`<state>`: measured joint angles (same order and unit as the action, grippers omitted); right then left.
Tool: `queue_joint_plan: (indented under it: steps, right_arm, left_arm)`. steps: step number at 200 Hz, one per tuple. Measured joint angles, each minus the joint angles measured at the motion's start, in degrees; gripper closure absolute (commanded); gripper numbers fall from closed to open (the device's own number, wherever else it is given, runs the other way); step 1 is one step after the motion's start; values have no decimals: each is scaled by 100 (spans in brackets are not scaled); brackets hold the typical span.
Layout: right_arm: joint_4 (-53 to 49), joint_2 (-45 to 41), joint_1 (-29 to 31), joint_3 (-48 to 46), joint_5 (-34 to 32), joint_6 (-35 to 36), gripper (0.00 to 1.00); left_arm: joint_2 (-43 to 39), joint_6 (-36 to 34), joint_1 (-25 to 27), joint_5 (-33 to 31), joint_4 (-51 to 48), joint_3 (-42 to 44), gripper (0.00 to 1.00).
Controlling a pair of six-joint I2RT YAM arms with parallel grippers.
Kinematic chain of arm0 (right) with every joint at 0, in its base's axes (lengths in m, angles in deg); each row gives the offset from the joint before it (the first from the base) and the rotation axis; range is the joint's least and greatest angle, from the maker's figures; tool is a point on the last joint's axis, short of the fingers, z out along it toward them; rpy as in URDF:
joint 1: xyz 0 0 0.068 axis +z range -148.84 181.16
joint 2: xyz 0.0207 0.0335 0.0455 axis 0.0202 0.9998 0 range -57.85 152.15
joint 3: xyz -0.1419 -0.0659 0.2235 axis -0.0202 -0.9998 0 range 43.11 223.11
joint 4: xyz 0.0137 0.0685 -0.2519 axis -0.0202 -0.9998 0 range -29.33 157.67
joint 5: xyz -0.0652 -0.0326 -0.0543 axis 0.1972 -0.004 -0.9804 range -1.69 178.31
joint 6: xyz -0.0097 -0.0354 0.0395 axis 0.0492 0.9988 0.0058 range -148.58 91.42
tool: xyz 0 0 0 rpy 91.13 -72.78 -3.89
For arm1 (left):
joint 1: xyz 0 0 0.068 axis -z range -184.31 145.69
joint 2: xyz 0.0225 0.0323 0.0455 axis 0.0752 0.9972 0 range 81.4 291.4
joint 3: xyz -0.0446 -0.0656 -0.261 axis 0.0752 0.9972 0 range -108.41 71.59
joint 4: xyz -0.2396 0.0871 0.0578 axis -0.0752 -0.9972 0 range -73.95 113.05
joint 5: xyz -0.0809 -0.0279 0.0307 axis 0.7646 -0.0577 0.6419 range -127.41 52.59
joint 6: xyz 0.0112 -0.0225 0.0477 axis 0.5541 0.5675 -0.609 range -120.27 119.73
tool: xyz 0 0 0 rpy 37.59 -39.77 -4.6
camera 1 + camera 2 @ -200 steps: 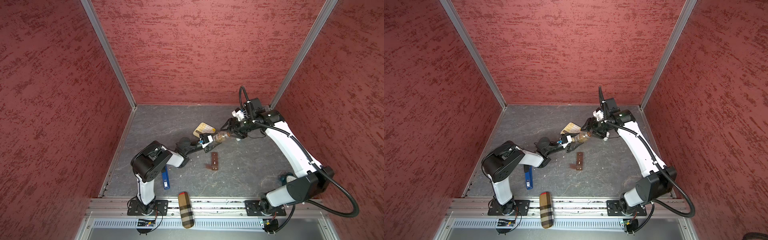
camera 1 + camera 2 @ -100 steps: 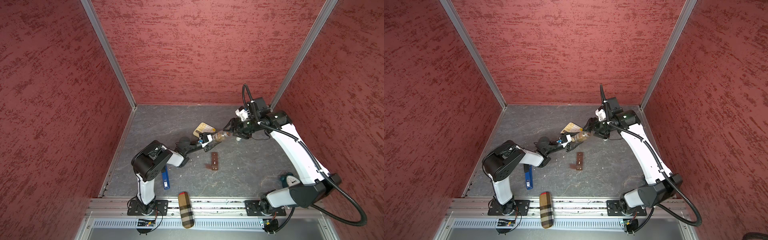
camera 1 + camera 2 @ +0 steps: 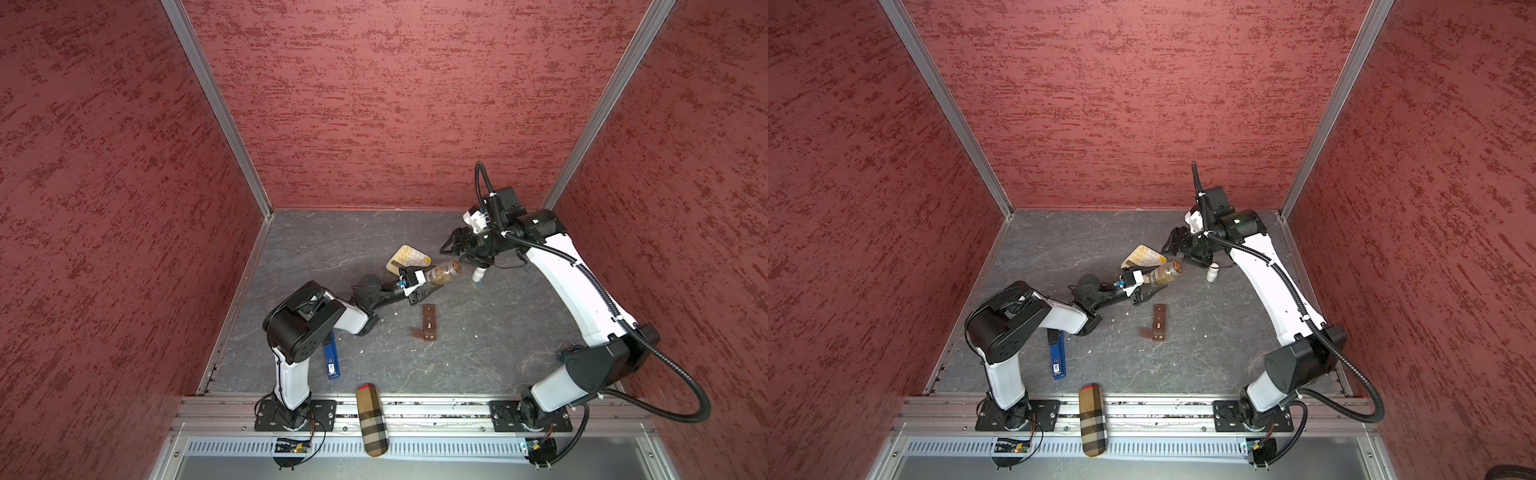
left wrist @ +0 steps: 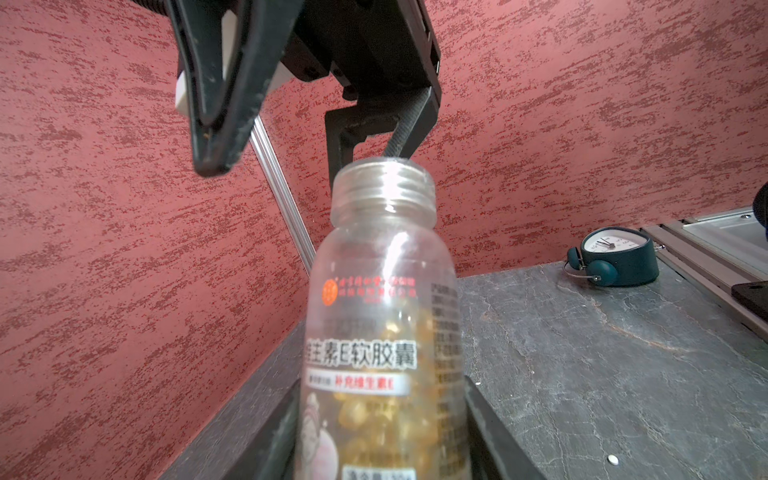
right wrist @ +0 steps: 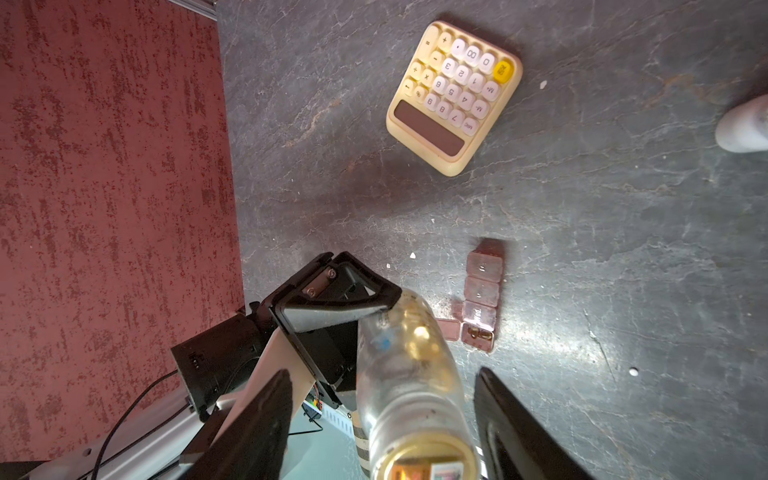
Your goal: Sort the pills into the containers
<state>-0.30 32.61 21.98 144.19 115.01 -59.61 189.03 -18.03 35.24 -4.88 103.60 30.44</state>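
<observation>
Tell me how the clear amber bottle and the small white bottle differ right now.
The amber bottle is see-through; the white bottle is opaque. The amber bottle is gripped by the left tool, tilted above the table; the white bottle stands free on it. The amber bottle looks larger than the white bottle. Both are small round bottles near the table's middle.

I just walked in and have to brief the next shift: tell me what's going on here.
The left gripper holds a clear bottle of golden capsules by its lower part, tilted, with its cap on. The right gripper is open, its fingers on either side of the bottle's neck without gripping it. On the table lies the brown strip of containers; its end compartment stands open with something golden inside, the others look shut. A few white pills lie loose around it.
</observation>
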Motion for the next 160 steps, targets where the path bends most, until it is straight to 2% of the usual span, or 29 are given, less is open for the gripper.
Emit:
queue_joint_plan:
  steps: [160]
  right_arm:
    - [-225, -564, 278, -376, 90, 66, 33]
  left_arm:
    - [0, 37, -114, 39, 59, -44, 100]
